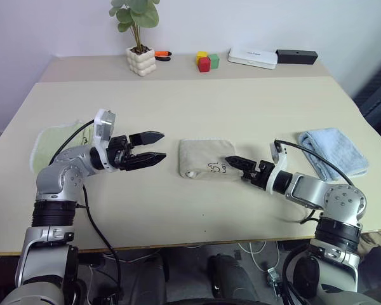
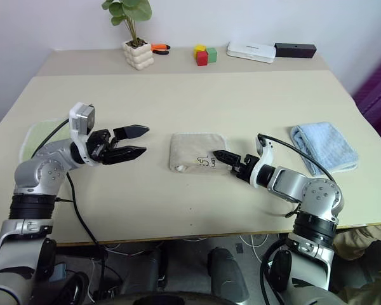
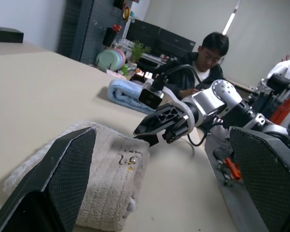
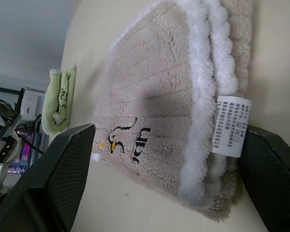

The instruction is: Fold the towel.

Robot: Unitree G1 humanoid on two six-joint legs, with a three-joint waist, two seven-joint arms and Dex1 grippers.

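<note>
Two grippers over a beige table (image 1: 197, 216), both spread wide, nothing held: left gripper (image 1: 153, 148) clear of the cloth, right gripper (image 1: 232, 161) at the folded tan towel (image 1: 203, 157), mid-table. Green towel (image 1: 51, 143) at the left edge, blue towel (image 1: 333, 149) at the right. Far side: potted plant (image 1: 140, 47), coloured blocks (image 1: 206, 61), white box (image 1: 253, 58), black bar (image 1: 296, 56). Pale wall behind.

left pincer (image 1: 153, 148) gaping, right pincer (image 1: 234, 162) gaping

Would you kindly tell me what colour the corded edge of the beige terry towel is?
White, along the beige terry towel's corded edge; the right wrist view shows it best.
</note>
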